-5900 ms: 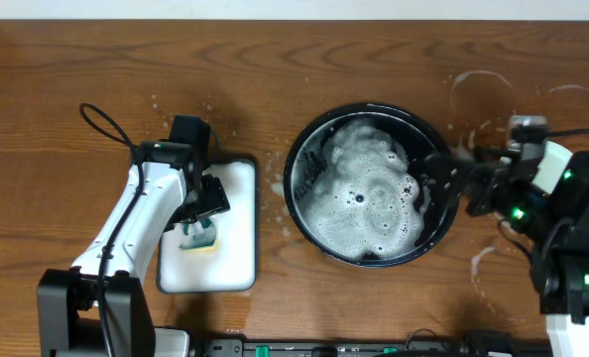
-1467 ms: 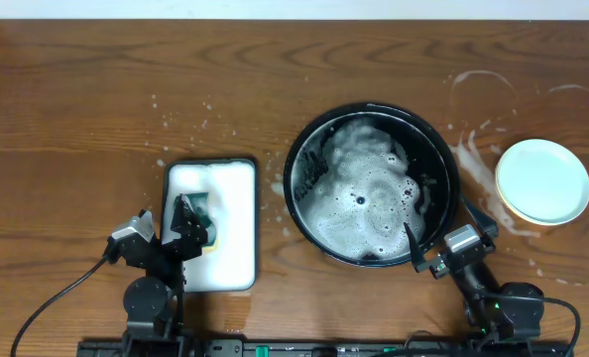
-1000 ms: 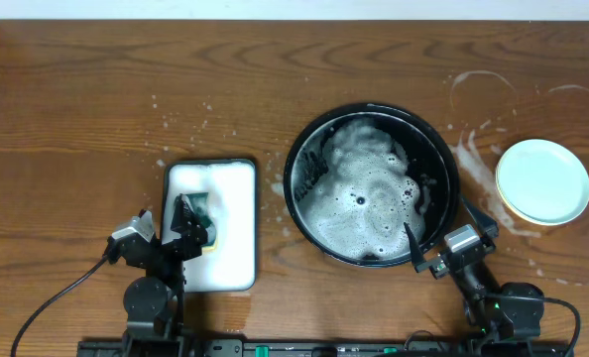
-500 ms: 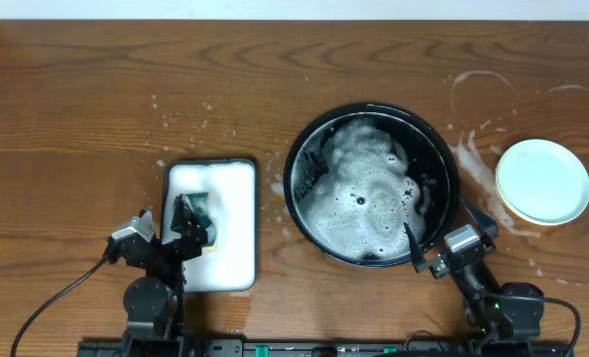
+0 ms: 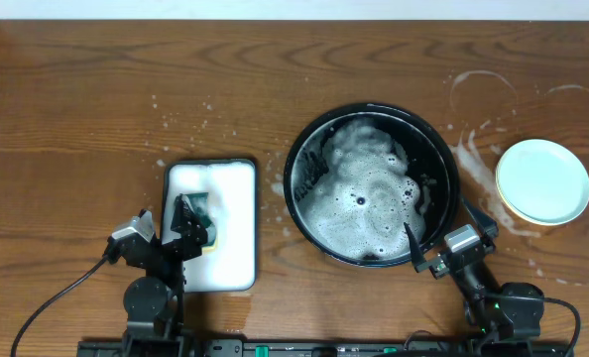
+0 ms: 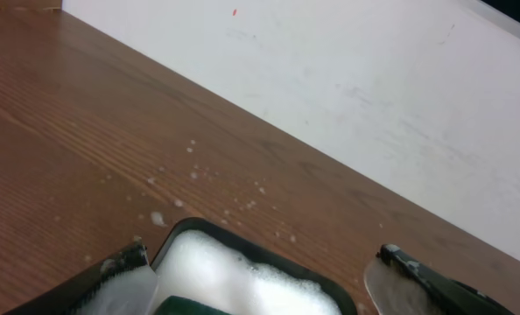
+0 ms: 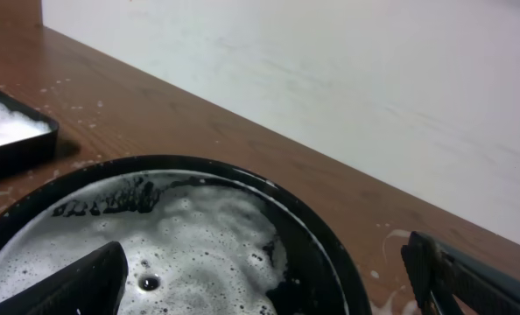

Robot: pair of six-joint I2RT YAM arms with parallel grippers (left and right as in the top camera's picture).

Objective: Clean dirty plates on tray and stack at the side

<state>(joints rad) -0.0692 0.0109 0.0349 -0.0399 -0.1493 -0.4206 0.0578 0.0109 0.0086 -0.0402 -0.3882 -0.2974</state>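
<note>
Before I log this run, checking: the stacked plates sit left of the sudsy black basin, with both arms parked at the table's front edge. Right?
Not quite. The overhead view shows the plates right of the basin, not left; the rest stands.

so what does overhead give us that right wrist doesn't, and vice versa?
Overhead only: the stack of small round plates, pale mint-green on top, at far right, and the green-and-yellow sponge. Right wrist only: more than a strip of the white wall behind the scene. Both: the large round black basin full of suds, the black rectangular sponge tray (only a corner in the wrist view) and the brown wooden table.
</note>
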